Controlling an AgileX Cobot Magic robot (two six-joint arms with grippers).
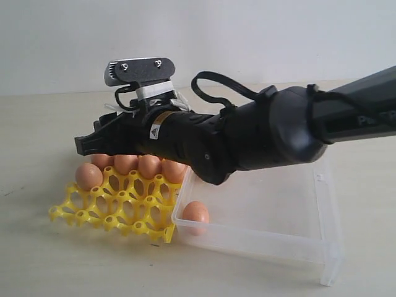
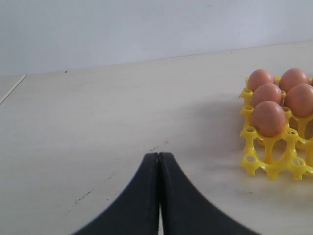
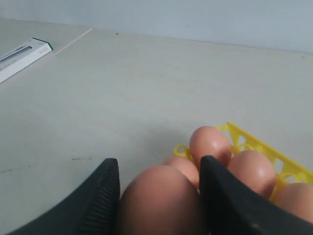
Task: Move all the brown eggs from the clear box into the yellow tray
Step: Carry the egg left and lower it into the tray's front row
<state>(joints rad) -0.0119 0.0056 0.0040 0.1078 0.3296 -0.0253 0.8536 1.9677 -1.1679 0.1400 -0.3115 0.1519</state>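
Right tool [image 3: 157, 165] around brown egg [image 3: 159, 208]

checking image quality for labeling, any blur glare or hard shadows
Right wrist view: the held brown egg is soft, too close to focus. Exterior view: even light, the clear box casts only a faint shadow, no strong glare. Left wrist view: sharp, soft shadow beside the yellow tray.

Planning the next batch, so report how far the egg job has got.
Done: several eggs sit in the yellow tray. In hand: the right gripper holds another egg over it. Left: one egg shows in the clear box.
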